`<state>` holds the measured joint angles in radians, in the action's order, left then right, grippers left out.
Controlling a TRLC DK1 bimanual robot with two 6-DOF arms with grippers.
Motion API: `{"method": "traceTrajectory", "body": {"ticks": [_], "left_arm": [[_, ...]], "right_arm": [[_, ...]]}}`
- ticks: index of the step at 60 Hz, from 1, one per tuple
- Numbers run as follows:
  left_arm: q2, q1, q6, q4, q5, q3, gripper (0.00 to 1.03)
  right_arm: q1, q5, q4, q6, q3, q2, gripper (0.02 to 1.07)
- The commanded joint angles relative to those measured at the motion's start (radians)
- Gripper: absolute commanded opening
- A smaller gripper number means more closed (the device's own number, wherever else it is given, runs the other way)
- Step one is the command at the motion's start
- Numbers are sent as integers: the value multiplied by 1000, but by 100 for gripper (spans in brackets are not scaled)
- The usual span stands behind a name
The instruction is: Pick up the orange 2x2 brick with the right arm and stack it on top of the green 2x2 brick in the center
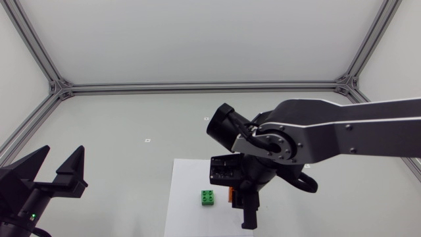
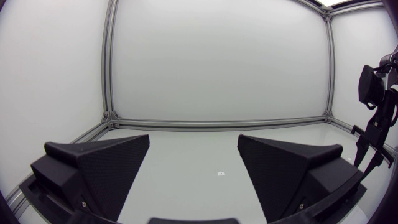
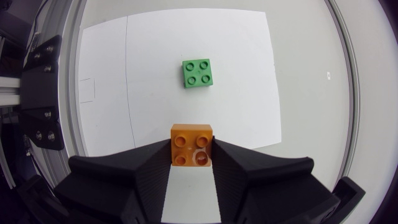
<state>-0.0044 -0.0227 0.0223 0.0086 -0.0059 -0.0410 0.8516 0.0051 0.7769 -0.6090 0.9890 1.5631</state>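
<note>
The orange 2x2 brick (image 3: 192, 145) sits studs-up between the two black fingers of my right gripper (image 3: 191, 153), which is shut on it from both sides. In the head view only a sliver of the orange brick (image 1: 231, 195) shows beside my right gripper (image 1: 239, 201), which points down over the white sheet. The green 2x2 brick (image 3: 198, 73) lies on the sheet ahead of the fingers, apart from the orange one. From above, the green brick (image 1: 208, 197) is just left of the gripper. My left gripper (image 1: 61, 159) stands open and empty at the table's left side.
A white paper sheet (image 1: 187, 181) covers the middle front of the table, also seen as the white sheet (image 3: 236, 56) under both bricks. Aluminium frame rails (image 1: 197, 86) run along the table's far edge and sides. The left gripper (image 2: 193, 158) looks across bare table.
</note>
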Motion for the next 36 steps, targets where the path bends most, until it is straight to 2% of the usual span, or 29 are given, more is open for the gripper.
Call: {"method": "traceTrajectory", "body": {"ticks": [1, 36], "left_arm": [[-8, 3, -13, -15, 4, 41, 99], [-8, 3, -13, -15, 4, 41, 99]], "right_arm": [[23, 3, -10, 14, 39, 45, 8], [90, 6, 7, -21, 211, 216, 8]]}}
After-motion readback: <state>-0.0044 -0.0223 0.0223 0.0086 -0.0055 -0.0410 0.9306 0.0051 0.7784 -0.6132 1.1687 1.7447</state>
